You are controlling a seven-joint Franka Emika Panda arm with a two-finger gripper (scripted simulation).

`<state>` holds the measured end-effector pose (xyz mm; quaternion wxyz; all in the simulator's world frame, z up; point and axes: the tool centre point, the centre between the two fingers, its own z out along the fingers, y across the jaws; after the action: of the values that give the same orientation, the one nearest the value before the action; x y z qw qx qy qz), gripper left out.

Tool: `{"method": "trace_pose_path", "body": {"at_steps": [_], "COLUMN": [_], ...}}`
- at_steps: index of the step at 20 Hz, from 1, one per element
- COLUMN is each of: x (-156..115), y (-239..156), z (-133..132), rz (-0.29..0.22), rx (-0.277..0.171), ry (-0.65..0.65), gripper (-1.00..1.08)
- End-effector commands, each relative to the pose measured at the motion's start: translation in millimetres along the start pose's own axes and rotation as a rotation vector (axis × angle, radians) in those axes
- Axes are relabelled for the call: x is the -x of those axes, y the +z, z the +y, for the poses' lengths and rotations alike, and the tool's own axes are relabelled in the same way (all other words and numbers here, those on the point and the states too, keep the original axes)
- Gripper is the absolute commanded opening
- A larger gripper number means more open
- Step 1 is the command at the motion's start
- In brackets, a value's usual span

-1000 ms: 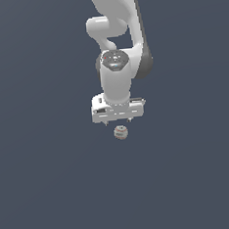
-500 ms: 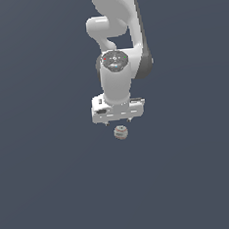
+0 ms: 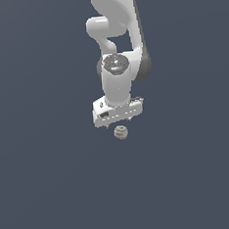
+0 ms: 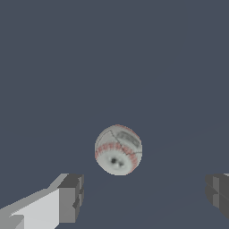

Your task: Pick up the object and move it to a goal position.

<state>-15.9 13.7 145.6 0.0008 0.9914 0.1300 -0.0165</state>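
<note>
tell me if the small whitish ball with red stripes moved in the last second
No. The small whitish ball with red stripes sits at the same spot in the exterior view, just below the white tool.

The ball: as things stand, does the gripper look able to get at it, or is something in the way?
Probably yes. The gripper hangs just above the ball with jaws open; in the wrist view its fingers stand apart either side of it, nothing between.

In the exterior view the ball (image 3: 120,132) sits just below the gripper (image 3: 118,122), a little toward the near side, apart from it. From the wrist view the ball (image 4: 118,149) lies between the two spread fingers (image 4: 70,198), touching neither one of them.
</note>
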Motion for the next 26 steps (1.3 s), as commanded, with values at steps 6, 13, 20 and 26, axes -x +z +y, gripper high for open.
{"method": "trace_pose_path", "body": {"at_steps": [6,13,20,26], "x": [2.2,4.6,6.8,8.1], "y": [14.3,27.9,39.3,45.3], "z": [-2.9,-6.7,-10.8,-13.3], "rz": [0.007,0.015,0.023,0.028], "rx": [0.005,0.009,0.012,0.014], "ry": [-0.202,-0.402,-0.580,-0.676], "gripper": [1.00,1.00,1.00,1.00]}}
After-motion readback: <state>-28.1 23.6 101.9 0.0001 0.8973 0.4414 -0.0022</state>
